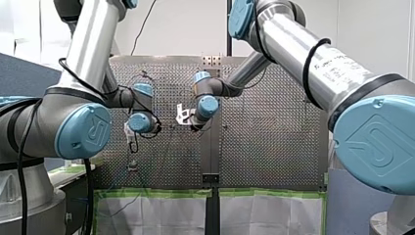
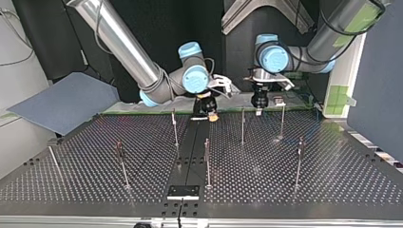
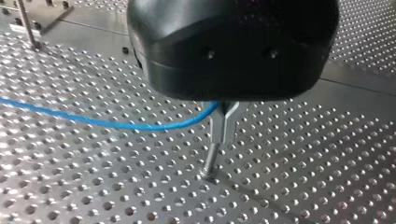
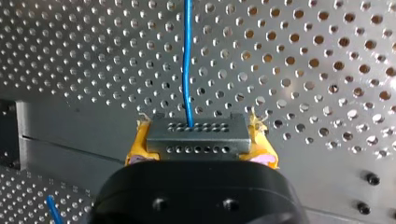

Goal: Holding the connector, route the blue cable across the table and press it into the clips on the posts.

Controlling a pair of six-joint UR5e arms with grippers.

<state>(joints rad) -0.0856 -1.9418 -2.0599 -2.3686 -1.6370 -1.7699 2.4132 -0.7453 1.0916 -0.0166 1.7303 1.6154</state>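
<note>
Right gripper point(image 4: 200, 145): closed to the width of the connector point(image 4: 196, 133), a grey block w/ two rows of small holes, clamped btwn the yellow pads point(image 4: 136, 148) at its two short ends. The blue cable point(image 4: 187, 60) leaves the connector's far face at ctr and runs straight ahead of the fingers, over the perforated table point(image 4: 303, 70). A second short bit of blue shows low down beside the gripper body. Left gripper point(image 3: 224, 123): black body, metal fingers set together w/ only a thin slit btwn them. The cable comes in from one side in a shallow sag above the table and ends at the root of these fingers, so it reads as pinched there, though the body hides the exact contact. A post point(image 3: 209, 161) stands on the table just under the fingertips; whether tip and post touch cannot be told. Top view: both grippers hang at the table's far edge, near its middle and near each other, the right one over the ctr seam. The other posts point(image 2: 207, 161) stand upright and well apart across the table, nearer the camera. The cable is too thin to make out in this view. Also shown: a grey-blue sheet point(image 2: 66, 102) at the top view's left, off the table's corner, and a black plate point(image 2: 183, 192) at the near edge on the seam.
</note>
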